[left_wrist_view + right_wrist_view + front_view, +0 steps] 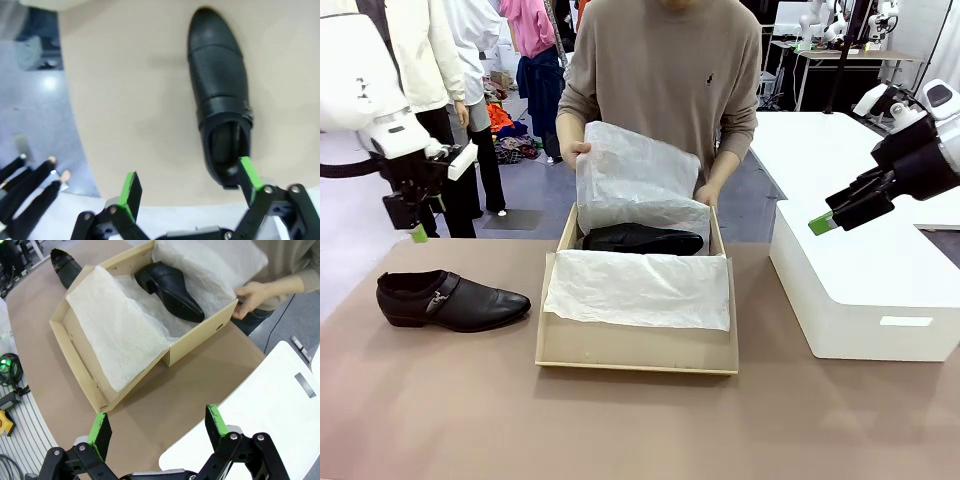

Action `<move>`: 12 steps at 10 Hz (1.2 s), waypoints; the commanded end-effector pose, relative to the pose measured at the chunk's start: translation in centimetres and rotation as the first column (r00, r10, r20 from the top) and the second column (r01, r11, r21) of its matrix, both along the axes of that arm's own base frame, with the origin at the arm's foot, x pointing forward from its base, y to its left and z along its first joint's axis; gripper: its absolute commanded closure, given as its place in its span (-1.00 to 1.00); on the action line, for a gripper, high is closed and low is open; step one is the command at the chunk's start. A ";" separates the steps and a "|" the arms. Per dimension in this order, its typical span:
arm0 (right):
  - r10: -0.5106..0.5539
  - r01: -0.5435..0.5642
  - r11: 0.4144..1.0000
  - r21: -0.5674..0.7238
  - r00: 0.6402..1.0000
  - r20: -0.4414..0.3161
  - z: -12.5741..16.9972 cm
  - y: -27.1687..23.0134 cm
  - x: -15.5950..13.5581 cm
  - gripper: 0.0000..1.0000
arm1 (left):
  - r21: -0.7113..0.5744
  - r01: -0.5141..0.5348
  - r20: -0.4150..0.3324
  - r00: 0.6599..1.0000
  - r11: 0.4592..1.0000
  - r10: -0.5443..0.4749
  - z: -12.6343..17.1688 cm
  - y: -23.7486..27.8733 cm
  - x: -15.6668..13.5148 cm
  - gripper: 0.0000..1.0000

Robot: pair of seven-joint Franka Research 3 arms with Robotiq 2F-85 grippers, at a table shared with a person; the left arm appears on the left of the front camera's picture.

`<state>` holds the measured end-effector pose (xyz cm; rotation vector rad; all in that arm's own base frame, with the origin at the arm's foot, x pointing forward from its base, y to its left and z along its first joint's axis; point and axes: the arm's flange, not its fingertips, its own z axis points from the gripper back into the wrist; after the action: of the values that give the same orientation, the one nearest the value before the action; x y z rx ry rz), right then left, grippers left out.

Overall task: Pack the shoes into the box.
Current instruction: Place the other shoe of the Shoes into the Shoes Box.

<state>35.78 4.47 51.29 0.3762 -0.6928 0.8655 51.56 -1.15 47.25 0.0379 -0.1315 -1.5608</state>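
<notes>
One shoe (642, 239) lies in the box (638, 352), in front of tissue (635, 175) a person's hand (576, 152) holds up. The other shoe (450, 300) sits on the table (620, 420) at the box's nine o'clock, so I judge it half done. My left gripper (189, 176) hangs above it, spread; my right gripper (157, 420) is spread and empty.

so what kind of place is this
Probably a robotics lab staged for packing trials: the left gripper and right gripper flank a brown table, a person opposite tends a cardboard shoebox, and clothes lie heaped on the floor behind.

Held-up tissue paper (638, 175) is behind the boxed shoe (642, 240); the box (200, 340) wall hides part of the other shoe (64, 267).
</notes>
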 end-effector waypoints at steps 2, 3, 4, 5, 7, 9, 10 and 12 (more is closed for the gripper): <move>0.024 -0.024 1.000 0.017 1.000 0.018 -0.1 -0.2 0.3 -1.00 | 0.013 -0.041 -0.001 0.999 0.999 0.041 -1.1 2.5 -2.8 -1.00; 0.024 -0.024 1.000 0.017 1.000 0.018 -0.1 -0.2 0.3 -1.00 | 0.008 -0.041 0.006 0.999 0.999 0.041 -1.5 2.9 -2.6 -1.00; 0.024 -0.024 1.000 0.017 1.000 0.018 -0.1 -0.2 0.3 -1.00 | 0.006 -0.043 -0.012 0.999 0.999 0.043 -2.1 3.4 -2.2 -1.00; 0.024 -0.024 1.000 0.017 1.000 0.018 -0.1 -0.2 0.3 -1.00 | 0.029 -0.050 -0.022 0.998 0.998 0.051 -1.9 3.4 -1.7 -1.00; 0.024 -0.024 1.000 0.017 1.000 0.018 -0.1 -0.2 0.3 -1.00 | -0.003 -0.055 -0.021 0.998 0.998 0.055 -1.6 3.1 -2.3 -1.00; 0.024 -0.024 1.000 0.017 1.000 0.018 -0.1 -0.2 0.3 -1.00 | -0.003 -0.055 -0.021 0.998 0.998 0.055 -1.6 3.1 -2.3 -1.00; 0.024 -0.024 1.000 0.017 1.000 0.018 -0.1 -0.2 0.3 -1.00 | -0.003 -0.055 -0.021 0.998 0.998 0.055 -1.6 3.1 -2.3 -1.00; 0.024 -0.024 1.000 0.017 1.000 0.018 -0.1 -0.2 0.3 -1.00 | 0.001 -0.051 -0.026 0.998 0.999 0.051 -1.8 2.9 -2.1 -1.00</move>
<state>35.78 4.47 51.29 0.3760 -0.6927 0.8654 49.47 1.76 45.43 0.0208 -0.1091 -1.5105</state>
